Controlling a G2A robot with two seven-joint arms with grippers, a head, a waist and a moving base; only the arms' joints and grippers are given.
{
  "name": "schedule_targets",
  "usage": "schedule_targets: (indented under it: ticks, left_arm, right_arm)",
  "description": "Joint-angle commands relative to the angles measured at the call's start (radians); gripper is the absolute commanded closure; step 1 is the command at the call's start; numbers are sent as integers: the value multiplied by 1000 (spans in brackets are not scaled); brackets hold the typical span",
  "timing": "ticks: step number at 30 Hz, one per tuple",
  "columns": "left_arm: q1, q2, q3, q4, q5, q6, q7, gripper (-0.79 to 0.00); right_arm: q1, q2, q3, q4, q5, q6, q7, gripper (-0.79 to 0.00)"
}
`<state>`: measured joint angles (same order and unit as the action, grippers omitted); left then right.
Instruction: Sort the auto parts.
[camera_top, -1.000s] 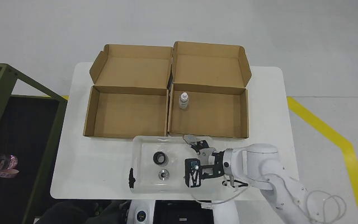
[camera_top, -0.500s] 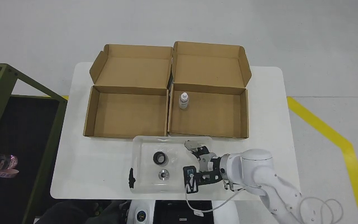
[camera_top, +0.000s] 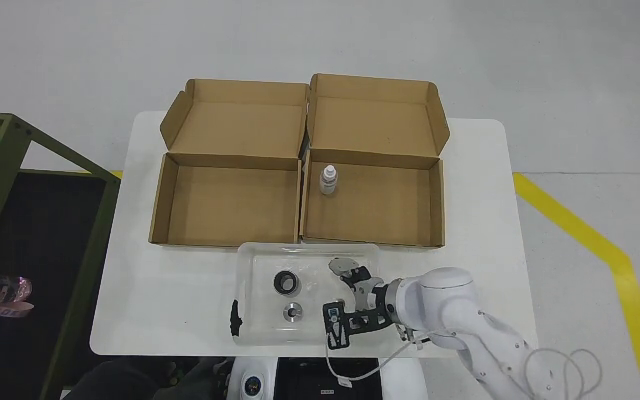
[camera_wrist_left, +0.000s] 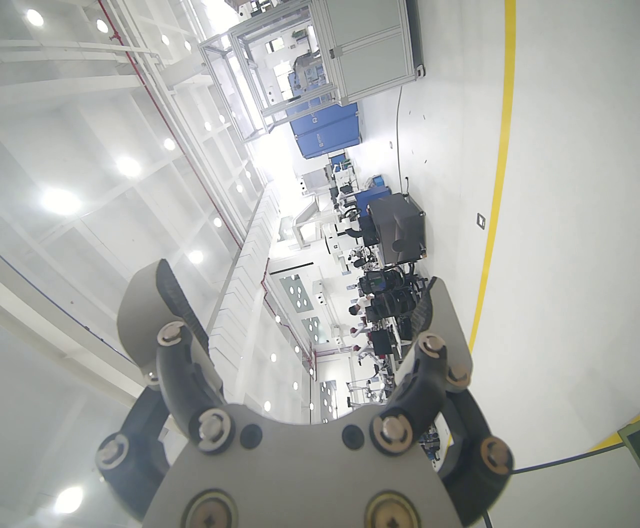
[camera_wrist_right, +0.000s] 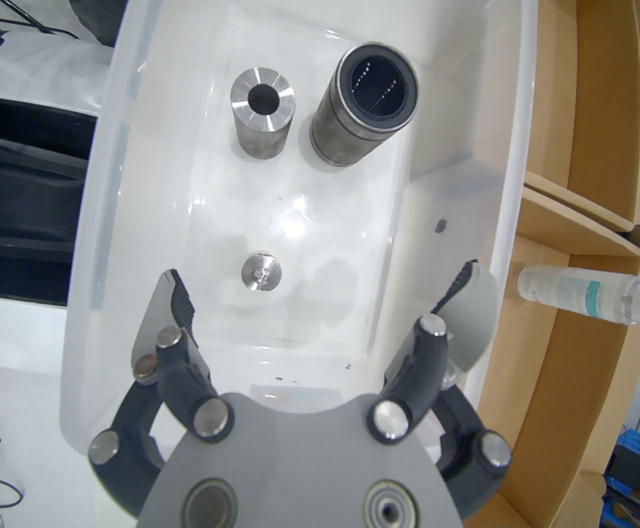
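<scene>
Right wrist view: right gripper (camera_wrist_right: 321, 277) (fingers spread) over tray (camera_wrist_right: 502, 165).

Left gripper (camera_wrist_left: 300, 282): fingers (camera_wrist_left: 145, 310) spread wide apart | backdrop: factory hall | white floor (camera_wrist_left: 560, 200) crossed by yellow line (camera_wrist_left: 499, 180) | ceiling lights (camera_wrist_left: 60, 200) | blue cabinet (camera_wrist_left: 325, 132) beside grey-panelled enclosure (camera_wrist_left: 370, 50) | dark workstation (camera_wrist_left: 397, 235) farther off
</scene>
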<state>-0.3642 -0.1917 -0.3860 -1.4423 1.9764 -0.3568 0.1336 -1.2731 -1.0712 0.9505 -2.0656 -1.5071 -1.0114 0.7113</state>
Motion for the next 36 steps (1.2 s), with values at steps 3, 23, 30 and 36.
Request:
schedule_targets:
  ticks: [3, 23, 30, 36]
  left_arm:
    - [0, 0, 0, 0, 0, 0, 0, -785]
    - [0, 0, 0, 0, 0, 0, 0, -785]
    - [0, 0, 0, 0, 0, 0, 0, -785]
    - [0, 0, 0, 0, 0, 0, 0, -785]
  right_arm:
    - [18, -1, -22, 8, 11, -1, 36, -785]
    - [99, -5, -148, 53, 31, 42, 140, -659]
    - [126, 0, -189, 68, 42, 65, 162, -594]
    - [151, 6, -219, 80, 58, 85, 183, -468]
